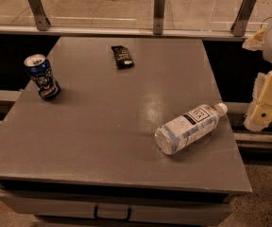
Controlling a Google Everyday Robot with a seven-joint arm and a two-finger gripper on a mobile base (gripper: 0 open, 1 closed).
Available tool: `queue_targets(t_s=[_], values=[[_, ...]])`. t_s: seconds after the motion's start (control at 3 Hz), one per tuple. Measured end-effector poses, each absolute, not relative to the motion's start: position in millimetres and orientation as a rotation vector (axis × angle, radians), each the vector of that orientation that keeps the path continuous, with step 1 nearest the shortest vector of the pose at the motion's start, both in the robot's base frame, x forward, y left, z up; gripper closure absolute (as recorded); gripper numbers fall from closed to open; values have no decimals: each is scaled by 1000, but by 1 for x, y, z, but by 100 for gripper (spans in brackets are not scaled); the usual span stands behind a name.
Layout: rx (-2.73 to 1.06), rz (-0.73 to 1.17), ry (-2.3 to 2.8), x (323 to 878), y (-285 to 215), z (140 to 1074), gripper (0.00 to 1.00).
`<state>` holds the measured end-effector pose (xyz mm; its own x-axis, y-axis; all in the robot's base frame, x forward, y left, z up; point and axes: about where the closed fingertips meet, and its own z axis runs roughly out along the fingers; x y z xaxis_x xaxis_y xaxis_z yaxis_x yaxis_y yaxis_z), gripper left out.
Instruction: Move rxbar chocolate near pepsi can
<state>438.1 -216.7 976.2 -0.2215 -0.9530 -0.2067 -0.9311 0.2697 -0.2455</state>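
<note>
Camera view: a grey desk (103,126) carries three things. The pepsi can (41,76) stands upright near the left edge, blue with a silver top; whether it has been opened I cannot tell. A clear water bottle (189,126) lies on its side toward the front right, its white cap pointing to the back right. The rxbar chocolate (122,56) lies flat near the far edge, about midway across and well apart from the can. Its long axis runs roughly front to back. The wrapper is black with faint pale lettering. The hand (263,112) hangs off the desk's right side, apart from everything; it is spread wide.
</note>
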Motion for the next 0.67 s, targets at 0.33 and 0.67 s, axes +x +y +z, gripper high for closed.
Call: queue_targets(t_s=[0.33,0.67], values=[[-1725,-99,2232,438,-217,976,0],[-1713,-65,2178,478,-202,970,0]])
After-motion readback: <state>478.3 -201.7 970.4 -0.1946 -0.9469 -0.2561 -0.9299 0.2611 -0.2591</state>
